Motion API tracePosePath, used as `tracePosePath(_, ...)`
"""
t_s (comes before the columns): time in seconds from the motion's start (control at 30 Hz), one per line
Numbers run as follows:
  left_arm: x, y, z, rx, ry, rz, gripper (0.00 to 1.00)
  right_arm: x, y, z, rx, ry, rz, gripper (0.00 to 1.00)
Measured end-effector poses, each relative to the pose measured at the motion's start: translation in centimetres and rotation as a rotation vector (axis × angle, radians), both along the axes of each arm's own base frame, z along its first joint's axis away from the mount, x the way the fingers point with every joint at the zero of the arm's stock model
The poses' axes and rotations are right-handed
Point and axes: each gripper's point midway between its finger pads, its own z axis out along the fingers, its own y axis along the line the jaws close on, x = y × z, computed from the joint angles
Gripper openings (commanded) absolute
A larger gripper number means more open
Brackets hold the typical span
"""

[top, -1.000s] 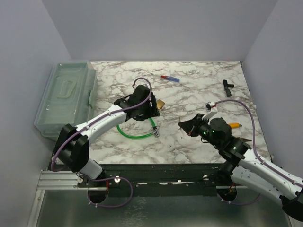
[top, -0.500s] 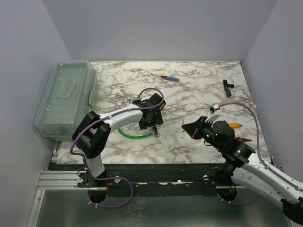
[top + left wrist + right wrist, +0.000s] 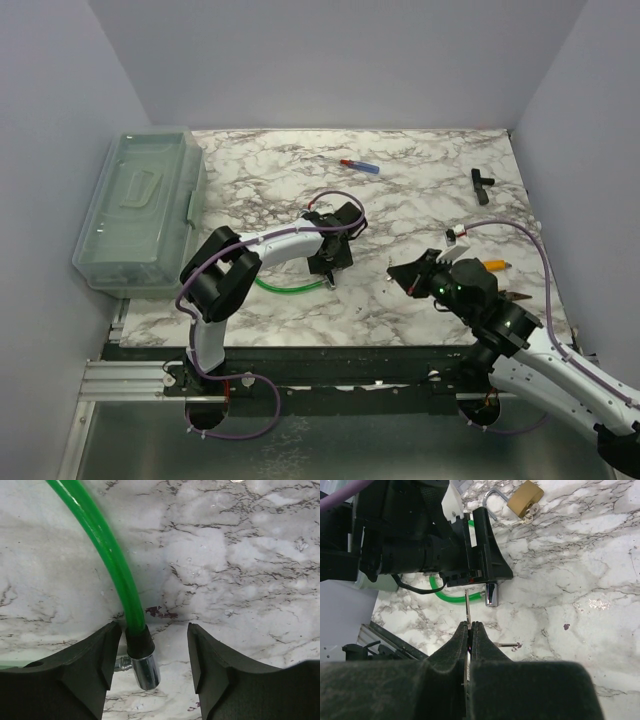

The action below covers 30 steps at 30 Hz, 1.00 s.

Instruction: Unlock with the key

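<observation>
1. A marble-patterned desk fills the scene, enclosed by pale walls, with two robot arms mounted at its near edge.
2. A translucent plastic box with its lid on sits at the desk's left edge.
3. The left arm reaches toward the desk's middle. Its left claw points down at the surface with its jaws standing apart and nothing held between them.
4. In the left wrist view, the two black fingers straddle the end of a green cable. The cable's black collar and shiny metal tip lie between the jaws, nearer the finger on the left side of that view. Whether they touch that finger cannot be told.
5. The right arm comes in from the lower right. Its right claw is closed narrow, pinching the key, a thin silvery strip that sticks out past the fingertips.
6. In the right wrist view, the key points toward the left claw and the cable's metal tip, stopping short of both.
7. A small brass padlock, its shackle swung open, lies on the desk beyond the left claw, well apart from the key.
8. Further back lie a small red and blue object and a small black part.
</observation>
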Motion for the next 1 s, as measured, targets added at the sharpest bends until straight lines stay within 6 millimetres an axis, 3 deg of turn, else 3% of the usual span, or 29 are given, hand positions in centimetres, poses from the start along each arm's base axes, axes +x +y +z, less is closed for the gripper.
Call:
tracePosePath(0.23, -0.2, 0.8, -0.4, 0.055, 0.006, 0.01, 0.51, -0.2, -0.5, 0.1, 0.001, -0.007, -0.011, 0.01)
tracePosePath(0.37, -0.2, 1.1, -0.6, 0.08, 0.009, 0.011, 0.28, -0.3, -0.8, -0.3, -0.013, 0.001, -0.017, 0.01)
tracePosePath(0.47, -0.3, 1.3, -0.6, 0.097, 0.012, 0.009, 0.02, -0.4, -1.0, -0.4, -0.021, 0.002, -0.02, 0.01)
tracePosePath(0.8, -0.3, 0.6, -0.4, 0.069, -0.002, -0.013, 0.0, -0.7, -1.7, -1.0, -0.044, 0.017, -0.031, 0.01)
tracePosePath(1.0, 0.1, -1.2, 0.6, -0.019, -0.023, -0.047, 0.0, -0.8, -1.8, -1.5, -0.06, 0.032, -0.033, 0.01)
